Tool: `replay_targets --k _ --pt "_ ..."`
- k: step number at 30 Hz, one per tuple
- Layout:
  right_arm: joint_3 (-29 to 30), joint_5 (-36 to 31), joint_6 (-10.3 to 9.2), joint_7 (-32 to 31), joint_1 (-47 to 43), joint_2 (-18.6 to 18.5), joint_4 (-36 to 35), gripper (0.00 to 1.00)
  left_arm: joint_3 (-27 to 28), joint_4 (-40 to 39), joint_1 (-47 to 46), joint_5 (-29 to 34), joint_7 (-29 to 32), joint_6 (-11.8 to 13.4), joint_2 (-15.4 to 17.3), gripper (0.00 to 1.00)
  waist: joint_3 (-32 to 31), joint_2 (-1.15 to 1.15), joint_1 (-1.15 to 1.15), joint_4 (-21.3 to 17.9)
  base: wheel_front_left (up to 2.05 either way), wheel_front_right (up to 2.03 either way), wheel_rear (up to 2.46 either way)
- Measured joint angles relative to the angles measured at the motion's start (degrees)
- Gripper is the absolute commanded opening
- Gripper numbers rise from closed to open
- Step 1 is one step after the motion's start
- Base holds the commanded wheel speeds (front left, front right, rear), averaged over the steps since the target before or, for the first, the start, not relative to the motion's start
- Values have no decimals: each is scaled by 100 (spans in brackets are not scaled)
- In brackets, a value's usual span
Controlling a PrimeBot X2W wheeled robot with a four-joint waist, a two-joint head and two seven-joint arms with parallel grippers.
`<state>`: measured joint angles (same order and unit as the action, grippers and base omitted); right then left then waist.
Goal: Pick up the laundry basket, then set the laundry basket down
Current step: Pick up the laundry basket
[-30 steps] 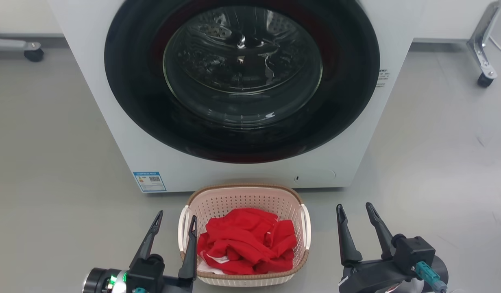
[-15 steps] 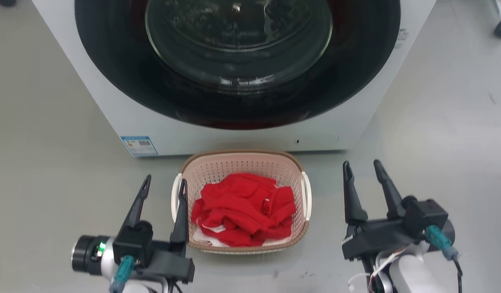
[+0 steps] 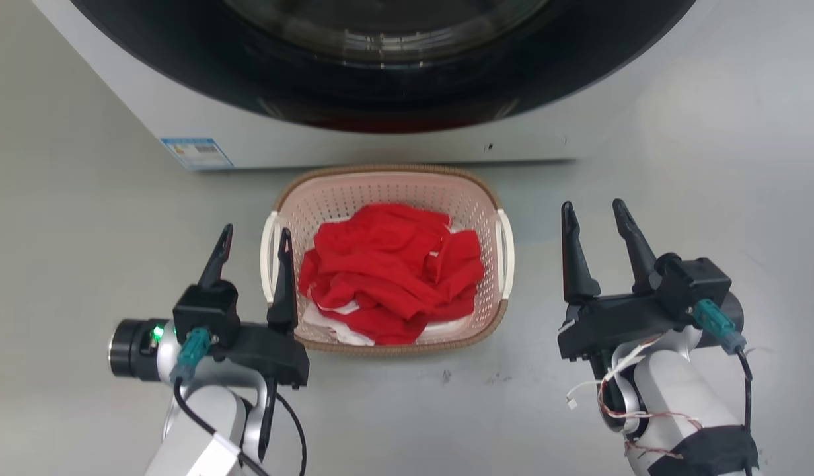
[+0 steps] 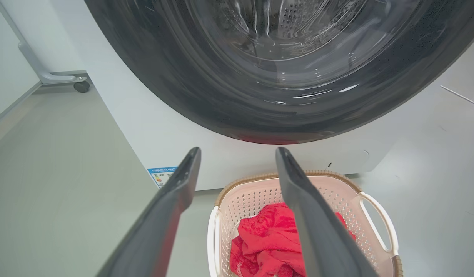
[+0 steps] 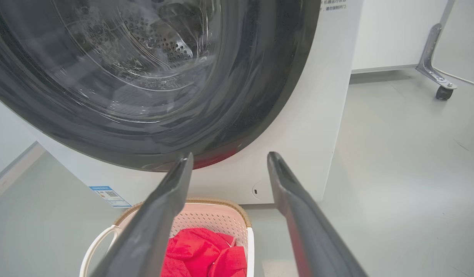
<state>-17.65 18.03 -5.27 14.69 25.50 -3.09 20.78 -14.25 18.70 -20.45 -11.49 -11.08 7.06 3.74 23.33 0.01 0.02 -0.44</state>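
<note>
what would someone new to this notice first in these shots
The heap of bright red clothing in the pale pink laundry basket on the grey floor stands out first, at the middle of the head view. Right behind it looms the white washing machine with its big dark round door. Both open, the left end effector and right end effector flank the basket.

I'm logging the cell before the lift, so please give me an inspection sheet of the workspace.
Surface: grey floor, small dark marks.
Job's things: laundry basket on floor before washing machine, red clothes inside.
Clutter: nothing seen.
Grippers: left gripper open, straddling basket's left handle in view, contact unclear; right gripper open, apart from basket.
Cables: loose wires at right wrist; black cable by left arm.
Surroundings: castered metal leg behind.
</note>
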Motion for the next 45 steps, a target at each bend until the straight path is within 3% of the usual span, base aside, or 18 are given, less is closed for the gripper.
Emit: replay_targets --k 25,34,45 --pt "145 1 23 -44 1739 -29 1150 100 73 1450 -1774 -309 427 -212 -80 100 2121 0 -1 110 0 0 0" --pt "-124 37 24 -42 2160 -49 1510 100 233 2026 -2321 -508 383 -211 -135 100 2882 0 -1 204 0 0 0" --pt "-375 311 23 -38 2412 -59 1807 100 257 2568 -2678 -525 169 -236 -160 100 3227 0 -2 313 0 0 0"
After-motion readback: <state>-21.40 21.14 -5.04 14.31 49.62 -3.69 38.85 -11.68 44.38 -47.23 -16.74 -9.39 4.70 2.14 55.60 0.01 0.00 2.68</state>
